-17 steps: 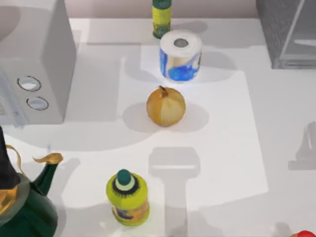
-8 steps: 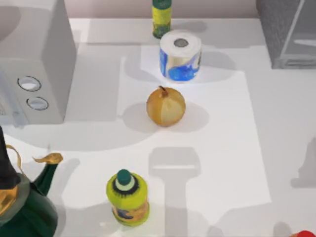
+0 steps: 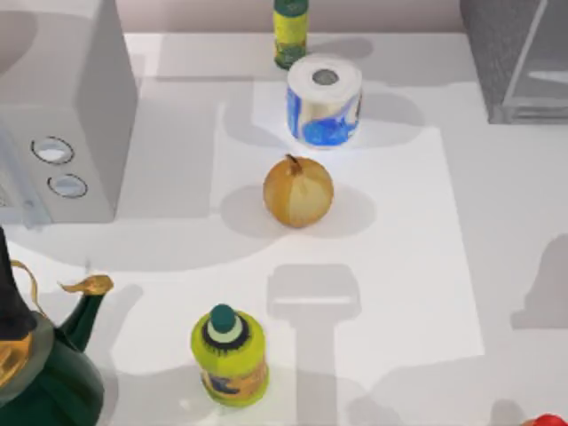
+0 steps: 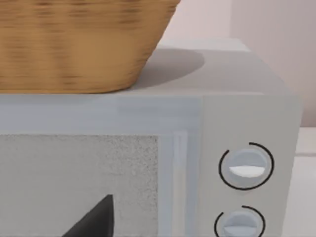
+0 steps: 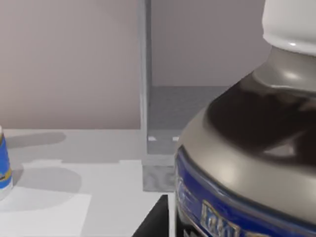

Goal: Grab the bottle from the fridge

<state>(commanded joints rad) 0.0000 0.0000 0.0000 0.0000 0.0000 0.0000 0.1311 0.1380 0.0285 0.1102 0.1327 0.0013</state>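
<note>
The bottle [image 5: 247, 148], with white cap, dark grey shoulder and a blue band on its body, looms very close in the right wrist view. It hangs above the table in front of the fridge [image 5: 163, 113], whose open grey inside shows behind it. One dark finger [image 5: 154, 221] of my right gripper lies against the bottle's side, and the gripper looks shut on it. From above, the dark speckled fridge [image 3: 510, 53] stands at the table's back right corner. My left arm is parked facing the white box with two dials [image 4: 244, 168].
On the table stand a blue-and-white paper roll [image 3: 325, 99], an onion [image 3: 298, 191], a yellow-green bottle [image 3: 230, 355], a tall slim bottle [image 3: 290, 31], the white box [image 3: 62, 133] and a dark green teapot [image 3: 44, 368]. A wicker basket [image 4: 74, 44] sits on the white box.
The arm's shadow at the table's right edge has shifted a little, down and then partly back. Nothing on the table has moved.
</note>
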